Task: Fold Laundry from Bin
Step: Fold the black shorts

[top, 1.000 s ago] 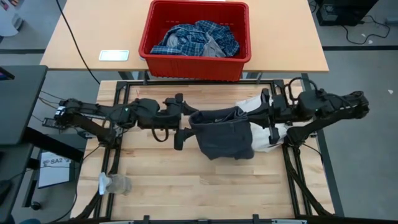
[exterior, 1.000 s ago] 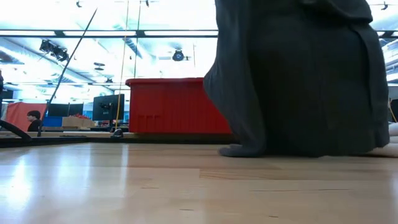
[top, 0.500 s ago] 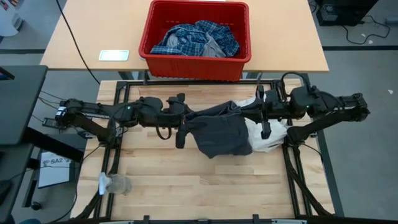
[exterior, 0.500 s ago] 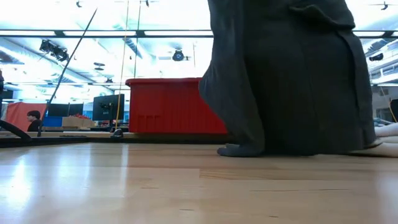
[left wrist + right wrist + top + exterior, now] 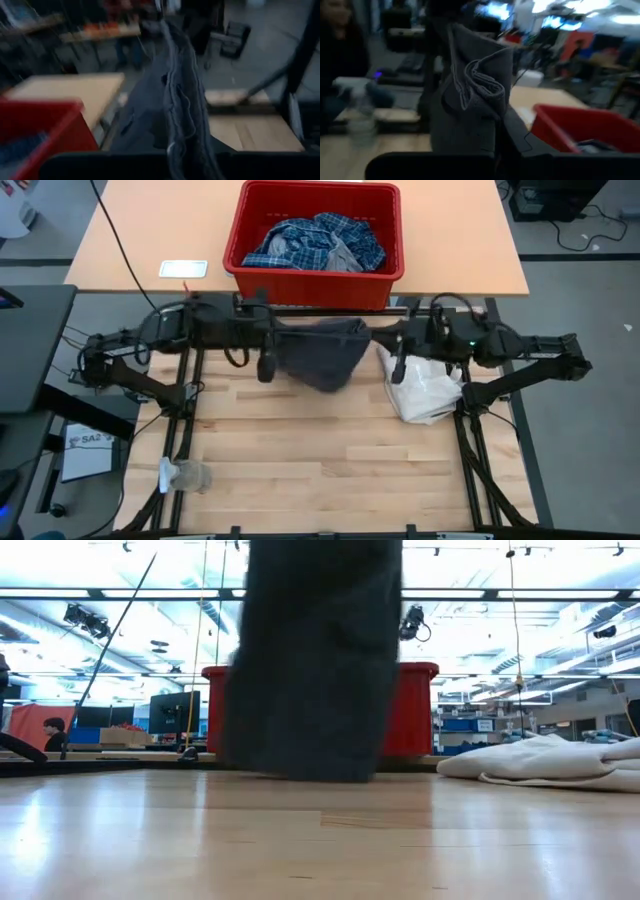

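Both grippers hold grey shorts stretched in the air beside the bin.

The bin (image 5: 314, 232) holds a plaid shirt (image 5: 300, 238) and a light grey piece (image 5: 343, 253). Just in front of it, the left gripper (image 5: 272, 332) and right gripper (image 5: 385, 340) are each clamped on the shorts (image 5: 318, 352). A white bag (image 5: 424, 387) lies near the bin's right front corner.

Both arms are reaching inward along the table's far edge; left gripper (image 5: 268, 340) is clamping one end of the shorts (image 5: 318, 352); right gripper (image 5: 392, 346) is clamping the other, holding it aloft.
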